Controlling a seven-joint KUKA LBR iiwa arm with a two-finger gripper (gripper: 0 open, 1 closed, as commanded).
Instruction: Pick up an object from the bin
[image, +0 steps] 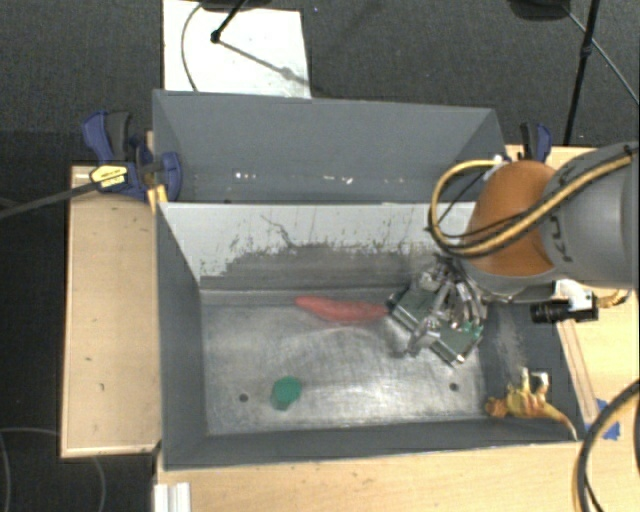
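My gripper (430, 322) is low in the right half of the bin, just above the floor. A long, flat red thing (335, 309) lies along the back of the bin floor. Its right end reaches the gripper's left side, and I cannot tell whether the two touch. A small round green thing (287, 392) sits near the front left of the floor, well away from the gripper. A small yellow-brown thing (518, 403) lies in the front right corner, below and to the right of the gripper.
The arm comes in over the bin's right wall, with an orange cover and looped cables above the gripper. Bare floor lies between the green thing and the gripper. The bin's walls slope steeply on all sides.
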